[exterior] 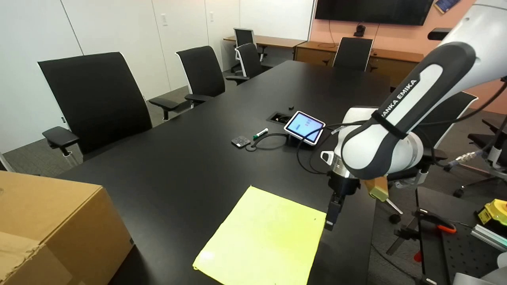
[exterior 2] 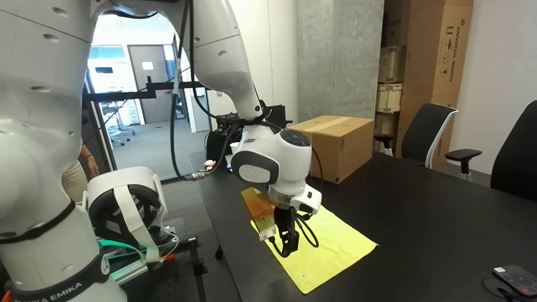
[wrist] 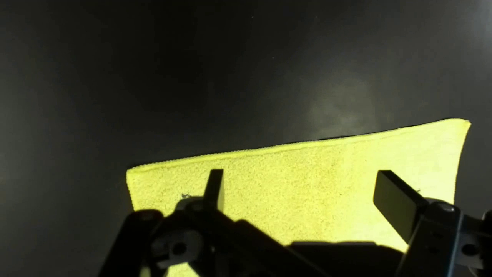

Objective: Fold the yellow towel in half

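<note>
Yellow towel (exterior: 263,237) lies spread flat on the black table (exterior: 178,190), at the near middle in an exterior view. Left to right there: the cardboard box (exterior: 87,233) stands at the near left, then the towel, then a green-and-white marker (exterior: 260,133) and a lit tablet (exterior: 304,126) farther back, and at the right the gripper (exterior: 330,223), by the towel's far right corner. A tall carton stack (exterior 2: 426,67) shows at the far right in an exterior view, where the arm (exterior 2: 222,69) hides part of the towel. Both fingers (wrist: 398,206) come out plainly only in the wrist view — wide apart, gripping nothing, the towel below them; whether their tips touch it, I cannot tell. With the box at the left, the towel's far edge slants, its right end nearer than its left. The sides, running near to far, look longer — the long axis seems to lie that way.
</note>
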